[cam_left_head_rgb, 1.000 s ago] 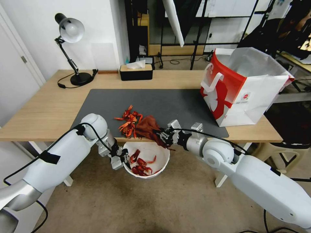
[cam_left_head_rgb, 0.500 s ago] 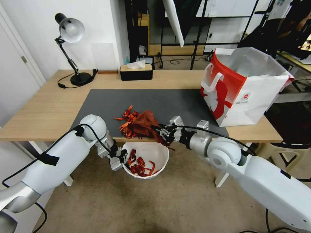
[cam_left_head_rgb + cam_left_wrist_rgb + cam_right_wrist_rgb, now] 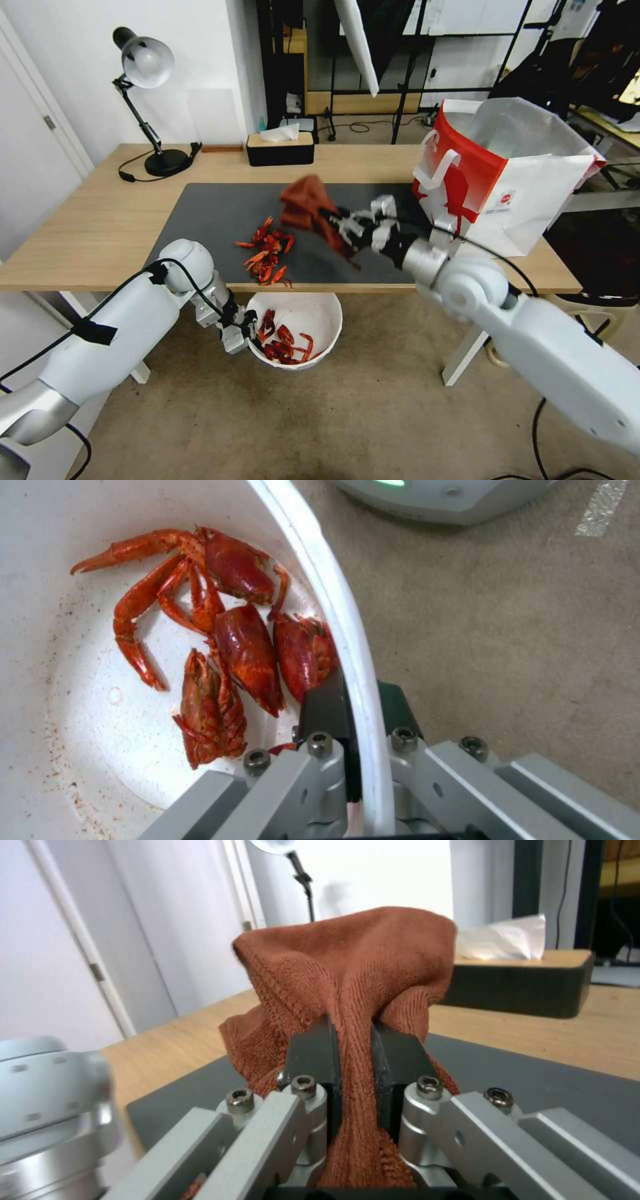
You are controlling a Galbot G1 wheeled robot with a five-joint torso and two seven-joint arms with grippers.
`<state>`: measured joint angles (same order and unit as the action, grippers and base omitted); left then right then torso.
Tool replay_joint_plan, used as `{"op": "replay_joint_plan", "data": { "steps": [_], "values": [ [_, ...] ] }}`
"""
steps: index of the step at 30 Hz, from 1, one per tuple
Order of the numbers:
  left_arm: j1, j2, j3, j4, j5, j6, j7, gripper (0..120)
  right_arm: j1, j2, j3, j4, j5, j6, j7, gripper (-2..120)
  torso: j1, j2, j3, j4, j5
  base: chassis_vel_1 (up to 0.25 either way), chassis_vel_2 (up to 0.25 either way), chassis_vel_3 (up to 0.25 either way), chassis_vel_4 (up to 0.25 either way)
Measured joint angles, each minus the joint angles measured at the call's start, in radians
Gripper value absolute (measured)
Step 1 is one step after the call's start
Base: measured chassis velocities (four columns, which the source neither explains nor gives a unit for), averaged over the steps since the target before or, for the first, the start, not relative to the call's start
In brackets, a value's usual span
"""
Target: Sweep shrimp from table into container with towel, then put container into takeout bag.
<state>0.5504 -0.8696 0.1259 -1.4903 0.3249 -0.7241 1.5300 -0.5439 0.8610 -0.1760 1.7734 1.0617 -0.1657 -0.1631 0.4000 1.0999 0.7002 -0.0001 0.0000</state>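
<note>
My right claw (image 3: 337, 223) is clamped on the towel (image 3: 305, 202) above the mat (image 3: 220, 213); my left claw (image 3: 250, 331) pinches the bowl (image 3: 320, 313) rim below the table (image 3: 87, 227) edge, shrimp (image 3: 267, 250) near it.

— Where's everything sit?
— Towel (image 3: 308, 205) hangs from the right tool (image 3: 341, 225), shrimp (image 3: 268, 251) just below-left on the desk (image 3: 87, 227).
— The bowl (image 3: 319, 313)?
— Under the desk edge, on the left tool (image 3: 248, 331); bag (image 3: 497, 180) behind the right tool.
</note>
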Motion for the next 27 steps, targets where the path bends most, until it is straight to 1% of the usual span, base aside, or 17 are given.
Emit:
{"op": "replay_joint_plan", "data": {
  "steps": [1,2,4,9,12,14,15,16,17,20,21,23,24,26,27],
  "values": [
    [0.002,0.007,-0.003,0.001,-0.001,0.0,0.0,0,0.031,0.016,-0.017,-0.037,0.008,0.003,-0.005,7,0.0,0.0,0.0,0.0001,-0.0001,0.0,0.0,0.0,0.0],
    [0.002,0.007,-0.003,0.001,-0.001,0.0,0.0,0,0.031,0.016,-0.017,-0.037,0.008,0.003,-0.005,7,0.0,0.0,0.0,0.0001,-0.0001,0.0,0.0,0.0,0.0],
    [0.006,0.018,-0.01,0.006,-0.005,0.0,0.0,0,0.092,0.053,-0.06,-0.111,0.02,0.01,-0.018,7,0.0,0.0,0.0,0.0001,0.0001,0.0,0.0,0.0,0.0],
    [0.008,0.022,-0.015,0.01,-0.006,-0.001,0.0,0,0.137,0.079,-0.086,-0.16,0.023,0.015,-0.024,7,0.0,0.0,0.0,0.0001,-0.0002,0.0,0.0,0.0,0.0],
    [0.013,0.029,-0.022,0.014,-0.007,-0.003,0.0,0,0.192,0.119,-0.117,-0.227,0.023,0.021,-0.034,7,0.0,0.0,0.0,0.0003,-0.0006,0.0,0.0,0.0,0.0],
    [0.013,0.029,-0.022,0.014,-0.007,-0.003,0.0,0,0.197,0.123,-0.121,-0.233,0.023,0.022,-0.035,7,0.0,0.0,0.0,0.0002,-0.0005,0.0,0.0,0.0,0.0],
    [0.014,0.031,-0.024,0.015,-0.007,-0.003,0.0,0,0.215,0.141,-0.133,-0.259,0.023,0.022,-0.037,7,0.0,0.0,0.0,0.0002,0.0001,0.0,0.0,0.0,0.0],
    [0.016,0.034,-0.026,0.016,-0.009,-0.003,0.0,0,0.239,0.161,-0.148,-0.293,0.022,0.024,-0.039,7,0.0,0.0,0.0,0.0002,0.0,0.0,0.0,0.0,0.0],
    [0.016,0.034,-0.026,0.016,-0.009,-0.003,0.0,0,0.239,0.161,-0.148,-0.293,0.022,0.024,-0.039,7,0.0,0.0,0.0,0.0002,0.0,0.0,0.0,0.0,0.0],
    [0.023,0.041,-0.034,0.018,-0.013,-0.004,0.0,0,0.319,0.234,-0.209,-0.428,0.011,0.029,-0.048,7,0.0,0.0,0.0,0.0003,-0.0002,0.0,0.0,0.0,0.0],
    [0.023,0.041,-0.034,0.018,-0.013,-0.004,0.0,0,0.319,0.234,-0.209,-0.428,0.011,0.029,-0.048,7,0.0,0.0,0.0,0.0003,-0.0002,0.0,0.0,0.0,0.0],
    [0.028,0.046,-0.038,0.017,-0.017,-0.004,0.0,0,0.368,0.283,-0.253,-0.533,-0.003,0.03,-0.077,7,0.0,0.0,0.0,0.0001,-0.0003,0.0,0.0,0.0,0.0],
    [0.028,0.046,-0.038,0.017,-0.017,-0.004,0.0,0,0.368,0.283,-0.253,-0.533,-0.003,0.03,-0.077,7,0.0,0.0,0.0,0.0001,-0.0003,0.0,0.0,0.0,0.0],
    [0.032,0.049,-0.044,0.016,-0.018,-0.004,0.0,0,0.399,0.316,-0.272,-0.61,-0.012,0.029,-0.116,7,0.0,0.0,0.0,0.0,-0.0002,0.0,0.0,0.0,0.0],
    [0.032,0.049,-0.044,0.016,-0.018,-0.004,0.0,0,0.399,0.316,-0.272,-0.61,-0.012,0.029,-0.116,7,0.0,0.0,0.0,0.0,-0.0002,0.0,0.0,0.0,0.0]
  ]
}}
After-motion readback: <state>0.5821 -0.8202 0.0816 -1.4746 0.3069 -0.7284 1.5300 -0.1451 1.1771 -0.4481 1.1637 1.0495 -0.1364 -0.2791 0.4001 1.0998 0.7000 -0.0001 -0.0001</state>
